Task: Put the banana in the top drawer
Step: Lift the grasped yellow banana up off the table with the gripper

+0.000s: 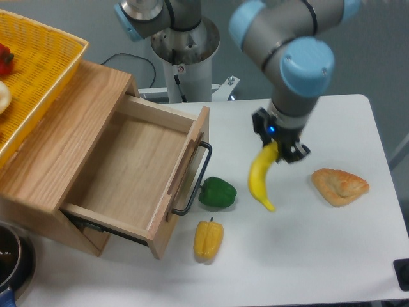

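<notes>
**Banana held above the table, drawer open**

The gripper (276, 146) points downward and is clenched on the upper end of the banana (259, 179), its dark fingers on either side of the fruit. The banana hangs nearly upright from the gripper, its curve bowing to the left and its lower tip pointing down and slightly right. It appears to be clear of the table (332, 256), though the single view does not settle the gap with certainty.

The drawer (137, 173) is pulled out of the cabinet (61, 137), its interior bare wood. Its black handle (198, 179) faces right, toward the banana, which is to the right of the drawer front and apart from it.

A green pepper (217, 192) lies on the table just beside the handle, between the drawer and the banana. A yellow pepper (208, 239) lies just below the green one, close to it. A pastry (339, 186) rests on the table to the right of the banana, apart from it.

A yellow basket (38, 70) sits on top of the cabinet at the left edge, holding a red item and a pale item, both only partly in view.
</notes>
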